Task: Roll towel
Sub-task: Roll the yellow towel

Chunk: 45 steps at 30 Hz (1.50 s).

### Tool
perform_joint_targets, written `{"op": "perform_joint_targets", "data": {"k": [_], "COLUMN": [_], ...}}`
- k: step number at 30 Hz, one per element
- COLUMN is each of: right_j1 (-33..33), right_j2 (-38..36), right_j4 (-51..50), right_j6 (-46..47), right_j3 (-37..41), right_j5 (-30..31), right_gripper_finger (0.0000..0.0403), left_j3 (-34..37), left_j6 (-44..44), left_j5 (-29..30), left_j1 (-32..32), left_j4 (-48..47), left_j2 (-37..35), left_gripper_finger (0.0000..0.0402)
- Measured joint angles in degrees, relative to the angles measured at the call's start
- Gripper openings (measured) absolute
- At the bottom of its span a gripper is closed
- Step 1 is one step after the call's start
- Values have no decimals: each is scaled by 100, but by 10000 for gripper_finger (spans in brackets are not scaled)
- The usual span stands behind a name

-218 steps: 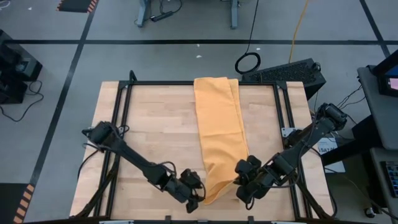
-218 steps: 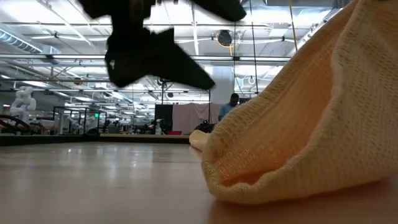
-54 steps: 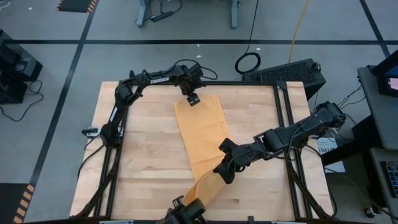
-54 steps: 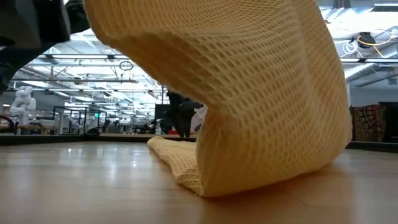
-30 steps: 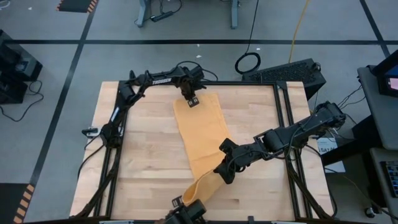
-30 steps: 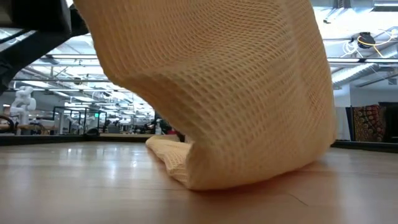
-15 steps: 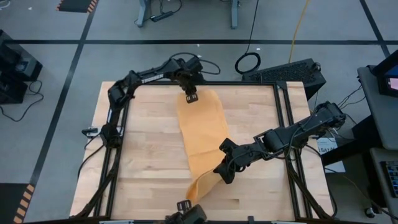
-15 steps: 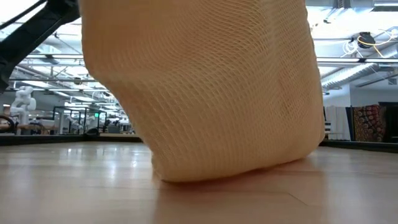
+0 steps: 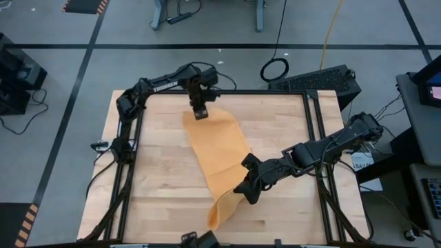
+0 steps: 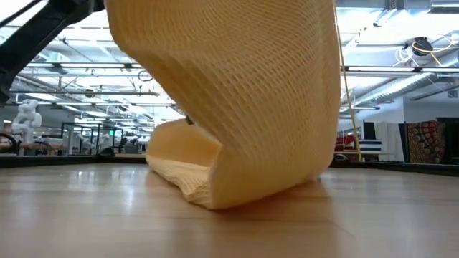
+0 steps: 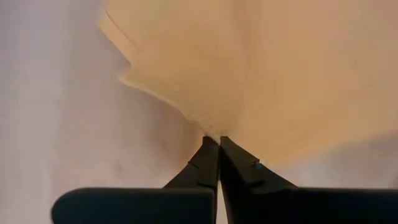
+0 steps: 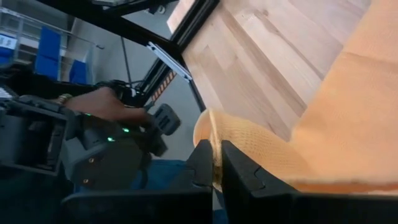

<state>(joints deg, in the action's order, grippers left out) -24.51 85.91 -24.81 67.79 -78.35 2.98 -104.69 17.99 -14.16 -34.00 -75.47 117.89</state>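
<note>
— Across the wooden table, seen from overhead, what is happening on the left?

— At the far end of the towel, the left gripper reaches in from the table's far-left corner and pinches the cloth's far edge. Its wrist camera shows the two dark fingers pressed together on the fabric's rim, the orange-yellow cloth spreading away from them over the pale wood.

— And the towel itself?

— It lies as a long strip down the middle of the table, running from the left gripper toward the near edge. Most of it is flat on the wood; its near end curls up off the surface into a raised fold.

— What about the right side of the towel?

— The right gripper comes in from the table's right edge and meets the strip on its right side, just above that raised fold. Its wrist camera shows the fingers closed tight on the towel's edge, with a person's hand on dark equipment beyond the table's rim.

— How does the fold look from table height?

— The waffle-textured cloth arches up from the wood and fills the frame, one lower layer resting on the tabletop beneath it.
</note>
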Motion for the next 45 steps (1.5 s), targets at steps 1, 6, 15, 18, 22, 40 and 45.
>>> {"op": "perform_joint_targets", "data": {"k": [1, 6, 15, 18, 22, 40, 45], "right_j1": [0, -41, -278, -338, -374, -374, -374], "right_j2": [0, 0, 0, 0, 0, 0, 0], "right_j4": [5, 13, -21, -31, -83, -196, -197], "right_j6": [-5, -6, 140, 205, 202, 51, 65], "right_j3": [1, 1, 1, 1, 1, 1, 1], "right_j5": [-2, -34, -28, -23, -7, -7, -11], "right_gripper_finger": [0, 0, 0, 0, 0, 0, 0], "left_j3": [-4, 8, 16, -42, -70, -52, -54], "left_j6": [-89, -301, -252, -462, -664, -2448, -2591], "left_j5": [59, 9, -1198, -1268, -1131, 333, 362], "left_j1": [-10, -31, 44, 26, 17, -274, -264], "left_j4": [255, 829, -223, -160, 286, 1956, 1932], "left_j2": [5, 256, 637, 408, 177, 1154, 1278], "left_gripper_finger": [8, 33, 153, 184, 226, 233, 211]}}
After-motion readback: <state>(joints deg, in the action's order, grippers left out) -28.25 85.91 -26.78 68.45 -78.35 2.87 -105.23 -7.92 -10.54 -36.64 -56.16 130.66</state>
